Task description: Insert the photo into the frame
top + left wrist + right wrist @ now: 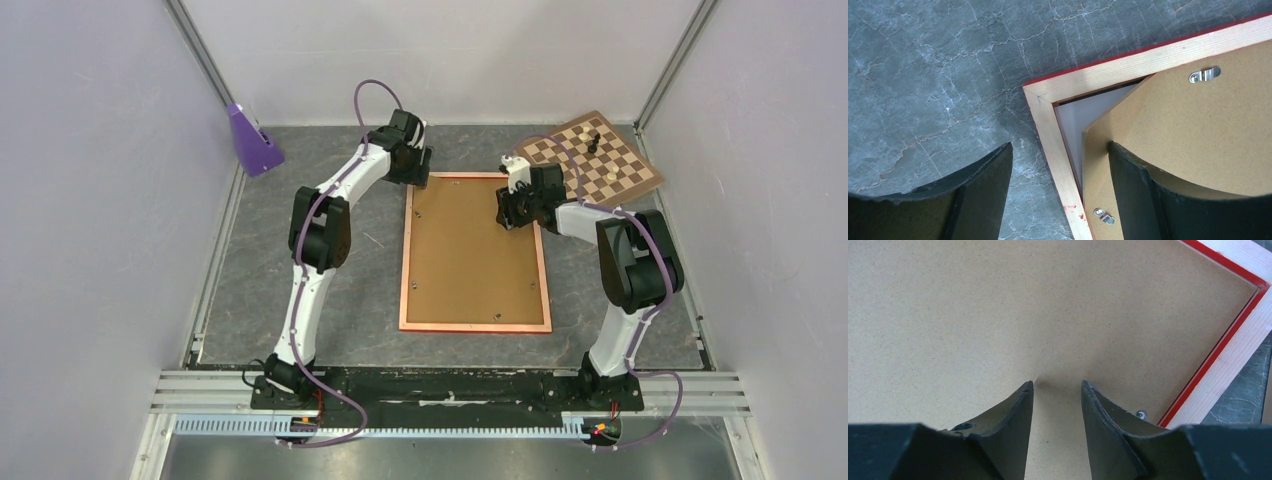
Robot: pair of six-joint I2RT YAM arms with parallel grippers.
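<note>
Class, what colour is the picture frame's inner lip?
Red, running along the frame beside pale bare wood; clearest in the right wrist view.

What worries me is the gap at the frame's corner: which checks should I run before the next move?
1. Thin orange-red rectangular frame lying back-up on the grey marbled table: ok.
2. Photo inside, white back showing at the corner: ok.
3. Brown backing board seated at that corner: not ok, a gap shows.
4. Left hand open, straddling the corner: ok.
5. Right hand over the board, nothing between its fingers: ok.
6. Small metal clip fastened: cannot tell.
</note>
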